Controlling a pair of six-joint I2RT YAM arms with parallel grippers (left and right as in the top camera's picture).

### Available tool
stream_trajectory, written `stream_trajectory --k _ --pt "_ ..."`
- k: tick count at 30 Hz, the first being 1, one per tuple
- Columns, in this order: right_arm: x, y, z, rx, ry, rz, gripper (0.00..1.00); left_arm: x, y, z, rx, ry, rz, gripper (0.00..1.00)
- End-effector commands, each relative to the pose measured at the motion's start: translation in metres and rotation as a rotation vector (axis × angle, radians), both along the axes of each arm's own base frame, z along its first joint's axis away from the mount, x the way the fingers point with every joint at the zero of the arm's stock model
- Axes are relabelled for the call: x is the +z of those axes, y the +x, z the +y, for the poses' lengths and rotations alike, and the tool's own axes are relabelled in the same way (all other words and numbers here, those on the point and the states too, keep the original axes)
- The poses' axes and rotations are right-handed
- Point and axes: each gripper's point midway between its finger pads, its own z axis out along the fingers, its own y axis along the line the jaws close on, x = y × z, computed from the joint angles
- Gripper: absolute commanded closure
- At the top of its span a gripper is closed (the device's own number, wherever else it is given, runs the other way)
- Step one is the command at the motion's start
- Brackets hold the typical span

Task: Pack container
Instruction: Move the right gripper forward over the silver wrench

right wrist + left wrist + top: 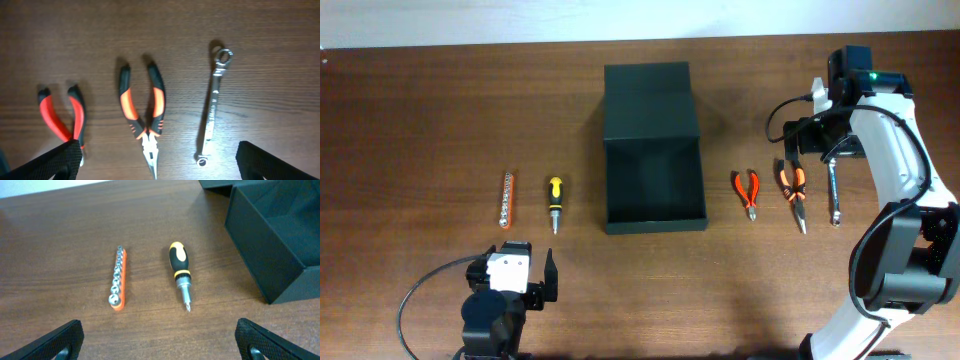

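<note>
The dark container (653, 150) lies open at mid-table, its lid flap folded back and its inside bare; one corner shows in the left wrist view (272, 235). My left gripper (513, 272) is open near the front edge, short of an orange bit strip (118, 280) and a yellow-black screwdriver (180, 272). My right gripper (817, 145) is open above red pliers (62, 115), orange-black long-nose pliers (142, 112) and a steel wrench (214, 100). Neither gripper holds anything.
The tools lie in two rows either side of the container: bit strip (507, 199) and screwdriver (555, 200) on the left, the two pliers (748, 193) (794, 192) and wrench (834, 195) on the right. The right arm's cable (782, 115) loops beside its wrist.
</note>
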Motion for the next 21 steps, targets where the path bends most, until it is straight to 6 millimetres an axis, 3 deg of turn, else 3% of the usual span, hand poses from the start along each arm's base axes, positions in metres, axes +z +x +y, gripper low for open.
stream_trajectory --k 1,4,10,15,21 --pt "0.002 0.004 -0.01 -0.055 -0.041 -0.014 0.01 0.003 -0.003 -0.003 -0.012 -0.013 0.009 0.01" --pt "0.002 0.002 -0.019 -0.061 -0.028 -0.007 0.01 0.001 -0.004 -0.003 -0.012 -0.013 0.017 0.01" --pt "0.001 -0.018 -0.041 -0.025 0.196 0.003 0.01 0.001 -0.004 -0.003 -0.011 -0.013 0.017 0.01" --pt "0.001 -0.029 -0.061 -0.013 0.21 0.011 0.01 0.001 -0.004 -0.002 -0.009 -0.011 0.017 0.01" --pt "0.001 -0.025 -0.071 -0.016 0.157 -0.003 0.01 0.001 -0.004 -0.002 -0.009 -0.011 0.018 0.01"
